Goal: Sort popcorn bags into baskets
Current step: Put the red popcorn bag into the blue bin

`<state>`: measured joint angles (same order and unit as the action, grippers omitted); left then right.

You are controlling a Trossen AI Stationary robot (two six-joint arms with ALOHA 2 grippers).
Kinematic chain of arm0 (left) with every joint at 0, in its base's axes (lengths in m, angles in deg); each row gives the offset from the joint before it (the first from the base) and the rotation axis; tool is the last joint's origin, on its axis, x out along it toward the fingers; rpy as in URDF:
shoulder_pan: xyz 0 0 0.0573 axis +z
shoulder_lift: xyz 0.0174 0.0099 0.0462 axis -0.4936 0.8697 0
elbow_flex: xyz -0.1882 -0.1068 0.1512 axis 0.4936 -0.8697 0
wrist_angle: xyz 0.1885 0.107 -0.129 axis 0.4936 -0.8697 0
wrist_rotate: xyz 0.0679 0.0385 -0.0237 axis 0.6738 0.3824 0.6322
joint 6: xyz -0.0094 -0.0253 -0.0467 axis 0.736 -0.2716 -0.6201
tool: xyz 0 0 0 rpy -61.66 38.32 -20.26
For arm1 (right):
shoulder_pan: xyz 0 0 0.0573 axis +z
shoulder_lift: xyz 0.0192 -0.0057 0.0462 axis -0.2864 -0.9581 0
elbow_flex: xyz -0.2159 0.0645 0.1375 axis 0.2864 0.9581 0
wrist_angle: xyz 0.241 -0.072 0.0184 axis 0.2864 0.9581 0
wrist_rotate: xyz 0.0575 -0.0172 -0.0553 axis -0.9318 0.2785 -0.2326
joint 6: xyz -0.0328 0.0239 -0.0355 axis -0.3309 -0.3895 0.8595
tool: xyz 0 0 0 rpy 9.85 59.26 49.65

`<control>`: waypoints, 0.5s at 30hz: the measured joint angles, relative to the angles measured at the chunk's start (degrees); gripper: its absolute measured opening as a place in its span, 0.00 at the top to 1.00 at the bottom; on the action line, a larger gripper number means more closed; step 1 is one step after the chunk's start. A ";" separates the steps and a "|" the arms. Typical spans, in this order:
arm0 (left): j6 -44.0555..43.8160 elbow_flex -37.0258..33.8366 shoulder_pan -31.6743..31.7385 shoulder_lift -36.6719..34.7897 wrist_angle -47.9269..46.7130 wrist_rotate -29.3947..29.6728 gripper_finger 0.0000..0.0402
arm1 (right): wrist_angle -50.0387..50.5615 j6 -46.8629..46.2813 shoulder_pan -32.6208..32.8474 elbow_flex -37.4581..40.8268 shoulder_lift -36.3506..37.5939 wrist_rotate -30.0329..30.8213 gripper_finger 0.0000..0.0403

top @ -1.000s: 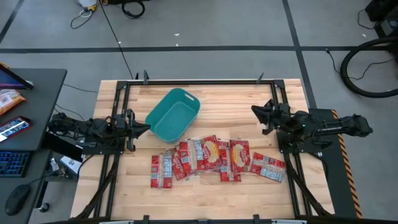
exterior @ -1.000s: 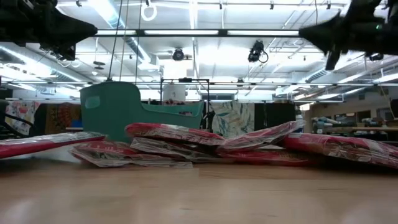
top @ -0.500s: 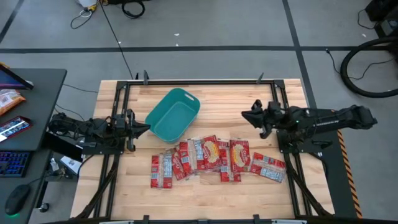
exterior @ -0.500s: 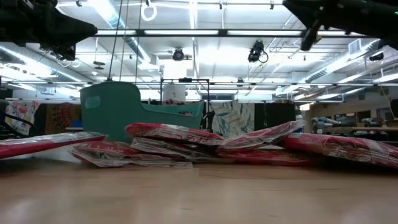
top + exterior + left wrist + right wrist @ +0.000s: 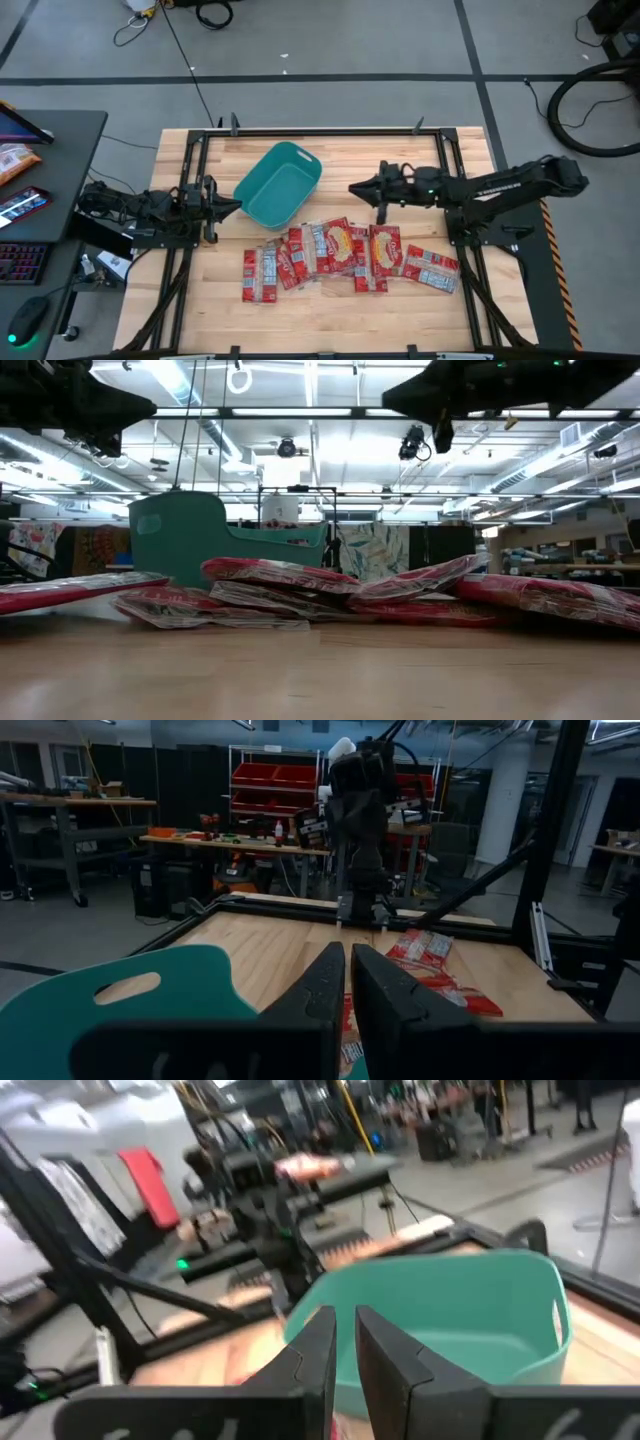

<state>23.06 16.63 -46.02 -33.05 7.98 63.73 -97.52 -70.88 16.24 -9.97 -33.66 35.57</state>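
Observation:
The teal basket (image 5: 280, 187) stands on its base on the far left-middle of the table; it also shows in the low view (image 5: 180, 532) and fills the right wrist view (image 5: 450, 1320). Several red popcorn bags (image 5: 335, 250) (image 5: 330, 585) lie flat and overlapping in a row on the wood nearer than the basket. My right gripper (image 5: 353, 187) hangs in the air, slightly open, just right of the basket and above the far side of the bags. My left gripper (image 5: 238, 206), shut, waits at the basket's left near corner (image 5: 150, 1010).
Black frame rails (image 5: 190, 160) run along the table's left, right and far sides. A desk with a keyboard and an orange snack packet (image 5: 15, 160) stands off the table's left. Bare wood (image 5: 330, 320) lies between the bags and the near edge.
My right arm has stretched out from the table's right side toward the left, carrying its gripper over the bags' far side up to the basket, staying high above the table. The bags, the basket and my left arm have kept still.

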 joint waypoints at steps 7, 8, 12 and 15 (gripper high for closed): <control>0.03 -0.01 -0.02 0.03 3.42 0.02 0.93 | 11.57 1.48 3.66 -8.05 -8.03 4.45 0.88; 0.05 -0.01 0.00 -0.02 4.25 0.02 0.93 | 13.43 1.50 4.21 -9.20 -8.95 5.27 0.88; 0.84 -0.01 -0.01 -0.02 5.60 1.11 0.93 | 21.08 2.33 6.15 -13.79 -12.34 8.20 0.88; 1.20 -0.01 -0.04 -0.02 4.79 5.08 0.93 | 27.19 2.40 7.67 -17.49 -14.66 9.54 0.88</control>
<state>24.26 16.62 -46.07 -33.06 12.77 68.81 -70.34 -68.48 23.92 -27.47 -48.32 45.10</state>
